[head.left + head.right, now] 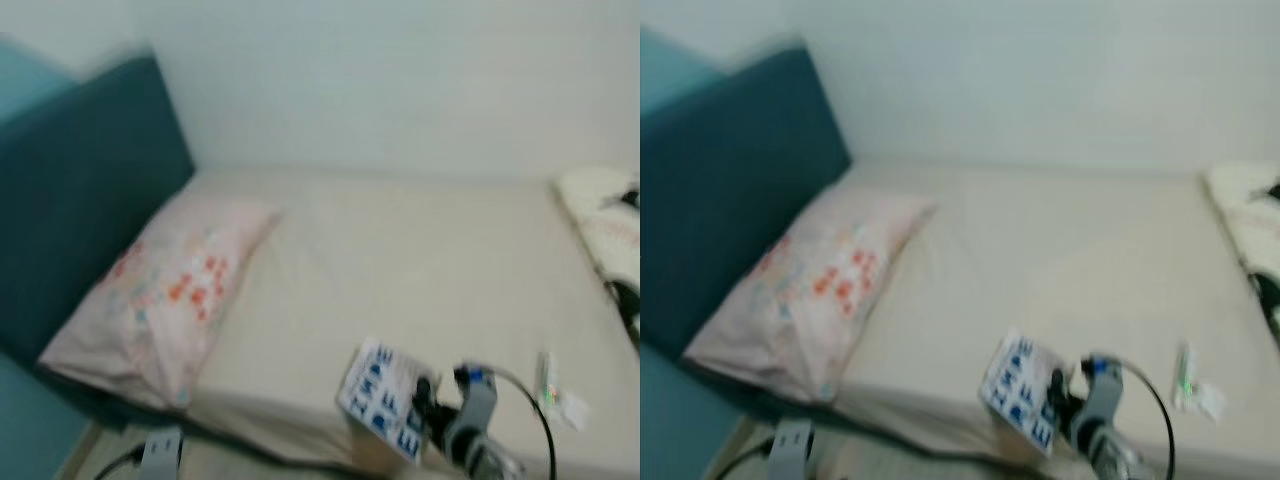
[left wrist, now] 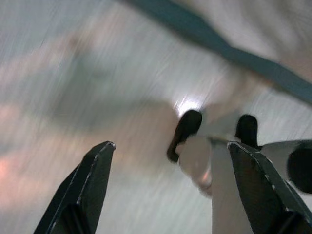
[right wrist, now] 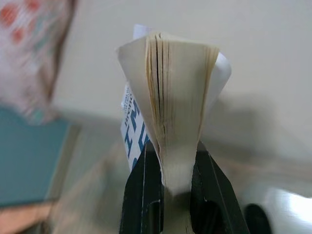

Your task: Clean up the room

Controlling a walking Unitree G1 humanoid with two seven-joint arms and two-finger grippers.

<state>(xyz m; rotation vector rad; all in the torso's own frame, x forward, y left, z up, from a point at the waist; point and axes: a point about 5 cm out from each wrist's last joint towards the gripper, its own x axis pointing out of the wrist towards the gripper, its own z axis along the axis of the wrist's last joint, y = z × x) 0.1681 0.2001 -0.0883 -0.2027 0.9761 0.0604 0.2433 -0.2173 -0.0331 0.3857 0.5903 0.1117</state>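
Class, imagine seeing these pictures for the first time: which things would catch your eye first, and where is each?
The right gripper, at the near edge of the bed, is shut on a book with blue lettering. A floral pillow lies against the teal headboard on the left.

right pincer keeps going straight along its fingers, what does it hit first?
Likely the bed. The right pincer, shut on the book, points over the cream sheet; the book's fanned edge would touch it first. Depth is blurred, so uncertain.
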